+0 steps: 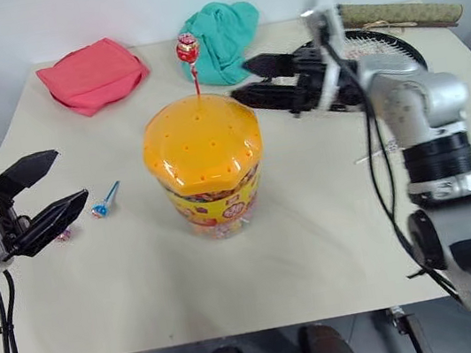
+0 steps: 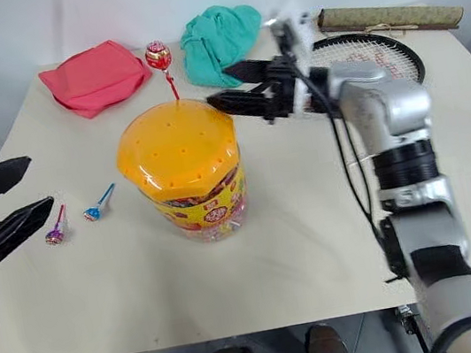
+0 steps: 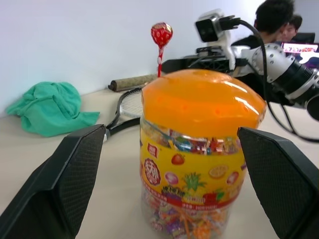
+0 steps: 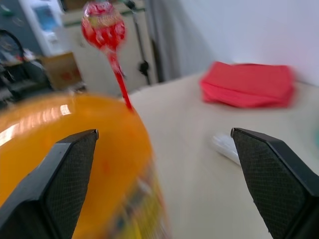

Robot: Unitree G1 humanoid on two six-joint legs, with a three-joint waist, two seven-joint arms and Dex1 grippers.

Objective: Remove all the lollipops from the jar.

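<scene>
Right gripper [image 1: 238,82], jaws spread wide and empty, points across the table toward the red lollipop [image 1: 187,48], reaching in from the robot's right at about the height of the jar's lid. Left gripper [image 1: 48,184], also wide open and empty, hangs off the left side of the table [image 1: 335,241], aimed at the jar [image 1: 205,165] but well apart from it.

Task objects: the jar stands upright near the table's middle; its orange domed lid [image 1: 201,141] is on. The red lollipop stands upright with its stick [image 1: 196,82] planted in a hole near the far rim of the lid, its head well above the dome. A blue lollipop [image 1: 103,203] and a purple lollipop [image 2: 54,230] lie on the table to the left of the jar, already out.

Step in hand, as judged: grasping the last lollipop standing in the lid. To do it well, the right fingers should straddle the thin stick just above the lid, not the head, close squarely, then lift straight up along the stick's line so that it clears the hole without tipping the jar. The left gripper could steady the jar if it rocks.

Background: a red cloth [image 1: 92,74], a teal cloth [image 1: 222,35] and a racket [image 1: 384,41].
</scene>
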